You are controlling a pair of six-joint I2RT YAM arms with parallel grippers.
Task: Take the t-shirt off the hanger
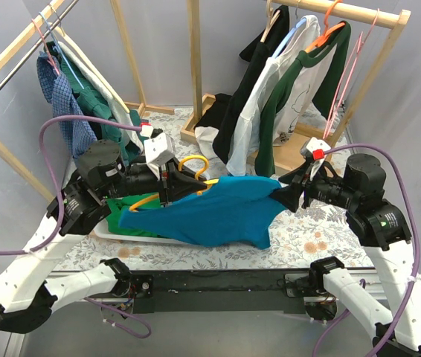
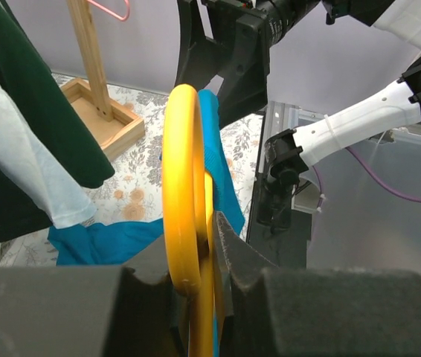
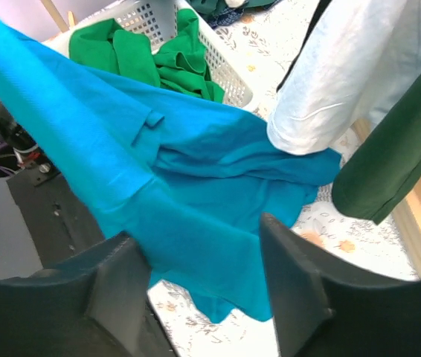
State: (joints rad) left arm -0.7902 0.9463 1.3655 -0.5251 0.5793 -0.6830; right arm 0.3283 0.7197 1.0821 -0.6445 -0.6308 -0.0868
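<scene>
While the jaws of the left arm [image 1: 99,175] pinch the yellow hanger [image 1: 195,159], we find the blue t-shirt [image 1: 218,212] stretched crosswise at frame centre. Its right end reaches the right arm [image 1: 363,186], whose jaws stand spread. A grip about to close, we judge.

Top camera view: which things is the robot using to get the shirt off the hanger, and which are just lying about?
For the job: blue t-shirt, yellow hanger, left gripper, right gripper.

Just about: white basket, green clothes in it, hanging clothes, wooden racks.
</scene>
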